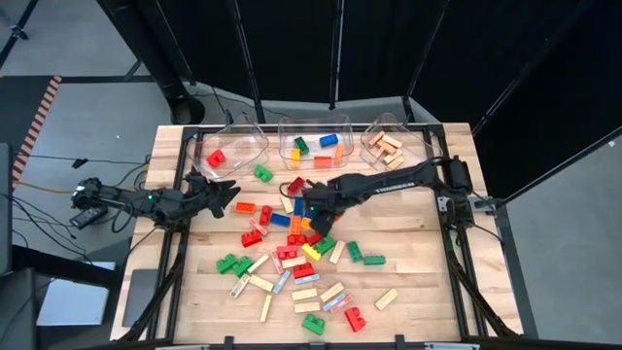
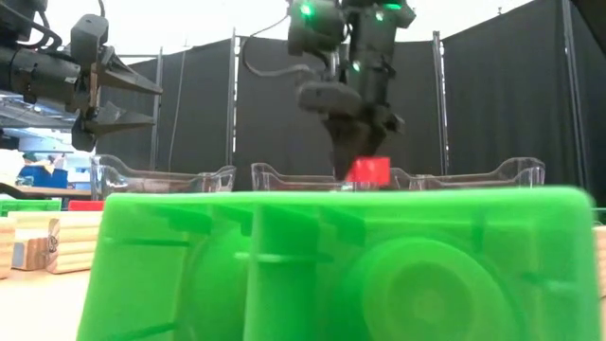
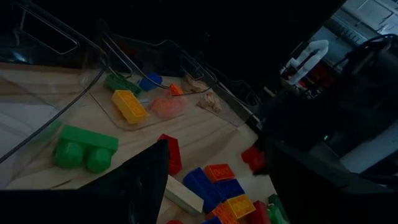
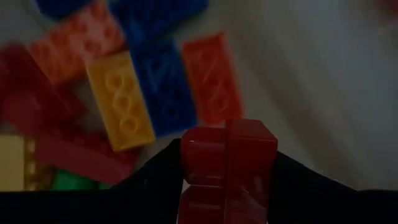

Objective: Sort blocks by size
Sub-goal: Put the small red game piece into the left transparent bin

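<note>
The right claw (image 4: 227, 180) is clamped on a small red block (image 4: 227, 163), lifted a little above the pile of blocks (image 1: 292, 226) in the middle of the bench (image 1: 418, 282). So the pick is done, and next it must carry the block to the right bin (image 1: 236, 146) (probably the one holding another red block) and let go. The left claw (image 1: 225, 192) waits near the pile, fingers apart. Only the low view shows the block clear of the bench; both the high and low views show all three bins.
</note>
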Controlling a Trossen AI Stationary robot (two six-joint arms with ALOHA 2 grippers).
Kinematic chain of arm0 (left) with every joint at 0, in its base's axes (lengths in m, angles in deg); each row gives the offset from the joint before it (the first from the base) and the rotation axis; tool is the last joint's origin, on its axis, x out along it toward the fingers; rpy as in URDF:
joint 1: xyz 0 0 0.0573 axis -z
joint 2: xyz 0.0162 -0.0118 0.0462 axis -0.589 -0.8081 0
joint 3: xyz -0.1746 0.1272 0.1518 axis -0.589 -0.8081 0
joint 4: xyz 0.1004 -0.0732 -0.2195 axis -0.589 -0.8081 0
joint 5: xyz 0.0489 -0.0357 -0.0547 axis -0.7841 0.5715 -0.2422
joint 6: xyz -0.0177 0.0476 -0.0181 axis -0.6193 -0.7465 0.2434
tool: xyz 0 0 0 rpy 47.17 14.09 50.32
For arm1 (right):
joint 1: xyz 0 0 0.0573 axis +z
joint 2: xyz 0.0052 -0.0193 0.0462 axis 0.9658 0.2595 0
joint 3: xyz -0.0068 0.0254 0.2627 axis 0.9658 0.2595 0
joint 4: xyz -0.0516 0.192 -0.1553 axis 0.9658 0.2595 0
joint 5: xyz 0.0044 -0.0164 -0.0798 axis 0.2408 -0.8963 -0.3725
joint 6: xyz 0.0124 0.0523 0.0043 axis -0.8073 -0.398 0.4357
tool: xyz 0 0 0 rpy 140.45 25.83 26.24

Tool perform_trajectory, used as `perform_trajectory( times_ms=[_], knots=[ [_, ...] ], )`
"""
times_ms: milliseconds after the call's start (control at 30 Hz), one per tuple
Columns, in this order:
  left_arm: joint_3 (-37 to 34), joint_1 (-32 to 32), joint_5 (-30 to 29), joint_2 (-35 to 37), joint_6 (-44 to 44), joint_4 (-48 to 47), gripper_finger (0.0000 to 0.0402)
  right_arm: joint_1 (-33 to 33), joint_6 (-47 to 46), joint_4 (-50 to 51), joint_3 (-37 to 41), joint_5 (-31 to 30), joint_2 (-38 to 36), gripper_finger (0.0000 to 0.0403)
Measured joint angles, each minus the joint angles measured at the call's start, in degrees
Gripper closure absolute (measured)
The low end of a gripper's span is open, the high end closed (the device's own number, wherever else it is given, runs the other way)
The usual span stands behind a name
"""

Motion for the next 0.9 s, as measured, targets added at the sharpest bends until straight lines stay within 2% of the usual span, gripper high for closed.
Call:
perform_trajectory(
  times_ms=[200,333,467,700,800,900],
  knots=[
    [0.0,0.02,0.0,0.0,-0.07,0.05,0.0133,-4.17,6.85,1.3,-10.68,-7.32,-0.07,0.0227],
    [0.0,0.0,0.0,0.0,-0.17,1.33,0.0133,-7.76,11.79,-9.96,-14.92,-8.52,-0.11,0.0227],
    [-0.02,0.01,-0.01,0.02,-0.18,3.79,0.0133,-10.5,15.93,-26.33,-15.29,-7.11,0.37,0.0227],
    [0.0,0.01,-0.02,-0.04,1.55,6.43,0.0133,-13.7,21.68,-48.5,-15.35,-5.29,5.09,0.0227],
    [0.0,0.0,-0.12,-0.37,1.61,7.08,0.0133,-15.13,21.86,-55.42,-16.13,-2.61,8.72,0.0227],
    [0.04,-0.04,-0.22,-0.76,1.58,8.03,0.0133,-16.04,22.2,-55.46,-20.24,-0.07,14.0,0.0227]
  ],
)
